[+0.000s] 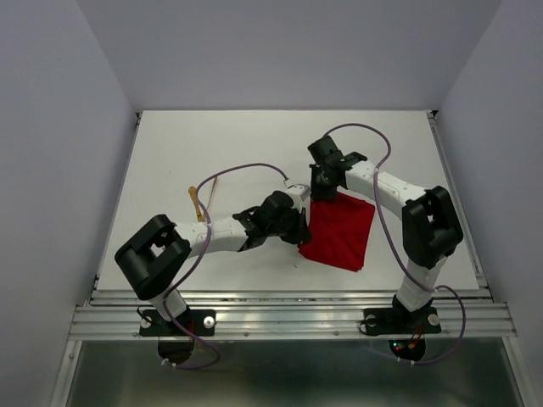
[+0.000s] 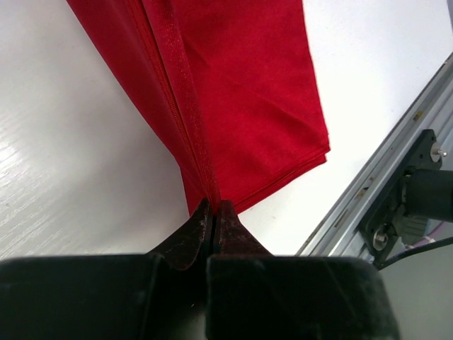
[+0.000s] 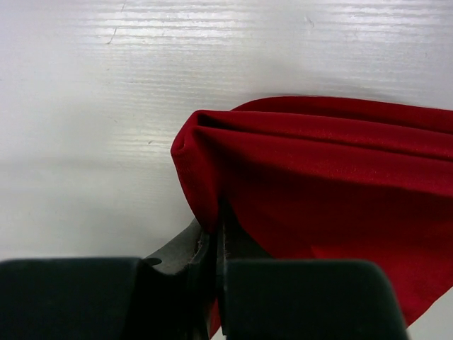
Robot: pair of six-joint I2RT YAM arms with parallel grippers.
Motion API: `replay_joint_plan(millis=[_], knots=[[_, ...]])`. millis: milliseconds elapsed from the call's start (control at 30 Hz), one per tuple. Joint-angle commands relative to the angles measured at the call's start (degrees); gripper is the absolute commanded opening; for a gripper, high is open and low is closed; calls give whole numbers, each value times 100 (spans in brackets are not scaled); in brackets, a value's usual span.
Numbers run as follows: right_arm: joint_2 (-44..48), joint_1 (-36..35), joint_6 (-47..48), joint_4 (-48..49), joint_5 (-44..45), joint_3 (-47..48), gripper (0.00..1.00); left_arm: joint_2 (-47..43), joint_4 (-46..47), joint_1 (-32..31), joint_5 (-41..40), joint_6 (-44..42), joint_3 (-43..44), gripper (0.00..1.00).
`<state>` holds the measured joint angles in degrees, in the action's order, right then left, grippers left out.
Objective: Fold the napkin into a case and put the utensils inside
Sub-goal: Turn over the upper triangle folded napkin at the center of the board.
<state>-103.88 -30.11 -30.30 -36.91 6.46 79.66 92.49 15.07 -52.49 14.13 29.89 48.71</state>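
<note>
Folded red napkin point(image 1: 341, 233), its edge clamped in left hand point(image 2: 214, 210) and right hand point(image 3: 214, 231)

No legible text, label, brand name, number or sign appears in any view. The napkin point(image 1: 339, 231) is plain cloth with no print and no lettered tag. The bare surface of the table point(image 1: 212, 161) carries no marking. The metal rail point(image 1: 288, 320) at the near edge shows no readable stamp. The housings of the left arm point(image 1: 153, 254) and the right arm point(image 1: 433, 225) show no lettering that can be made out.
</note>
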Motion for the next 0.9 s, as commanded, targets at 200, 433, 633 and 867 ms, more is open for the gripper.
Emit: replay_joint_plan(millis=[200, 433, 633, 867], knots=[[-185, -100, -265, 1282, 383, 68, 1, -117, 381, -130, 468, -141, -810, 0], [-475, -276, -406, 1423, 312, 32, 1, -29, 505, -130, 433, -115, -968, 0], [-511, -381, -476, 1423, 347, -38, 1, -134, 567, -130, 266, -10, -1223, 0], [-546, -557, -511, 1458, 312, -47, 7, 6, 681, -130, 266, 96, -1338, 0]])
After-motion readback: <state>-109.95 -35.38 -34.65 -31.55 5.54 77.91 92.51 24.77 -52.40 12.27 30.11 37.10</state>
